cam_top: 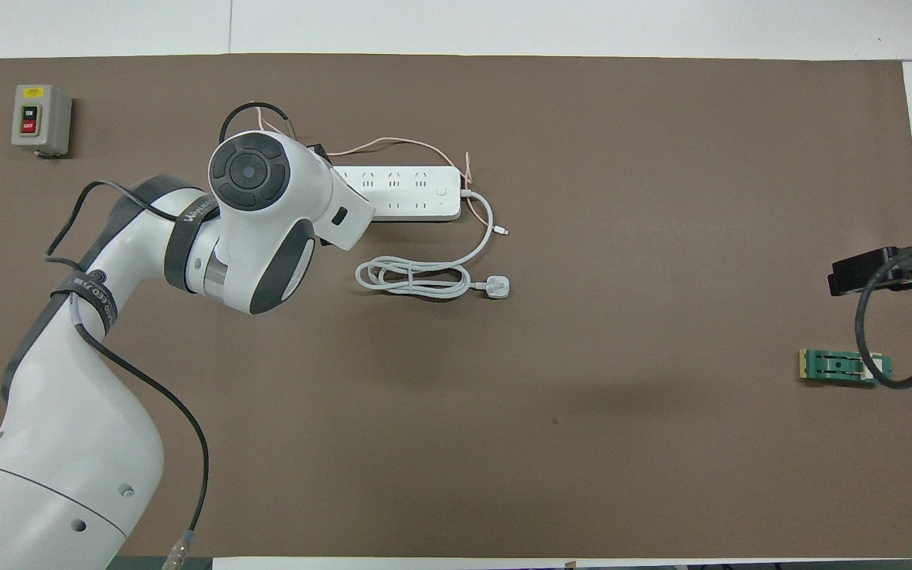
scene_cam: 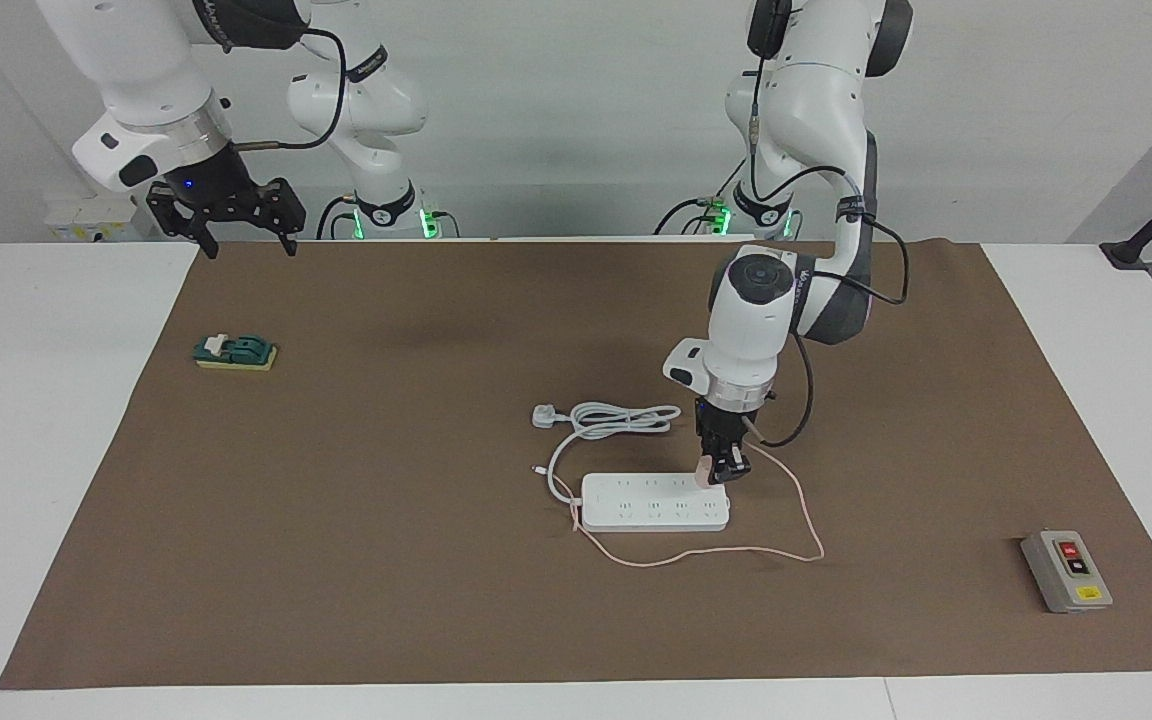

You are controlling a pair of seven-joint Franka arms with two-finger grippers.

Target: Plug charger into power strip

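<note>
The left arm is reaching out over the table, its wrist pointing straight down and the left gripper (scene_cam: 721, 470) clamping closed, low over the mat. The right arm is waiting, drawn back at its own end, with the right gripper (scene_cam: 241, 237) hanging raised, fingers spread wide and holding nothing.

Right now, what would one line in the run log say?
left gripper: shut on charger, at power strip end | right gripper: open, waiting | charger: not clearly seated

Left arm (cam_top: 266, 222) over power strip (cam_top: 408, 194)
</note>
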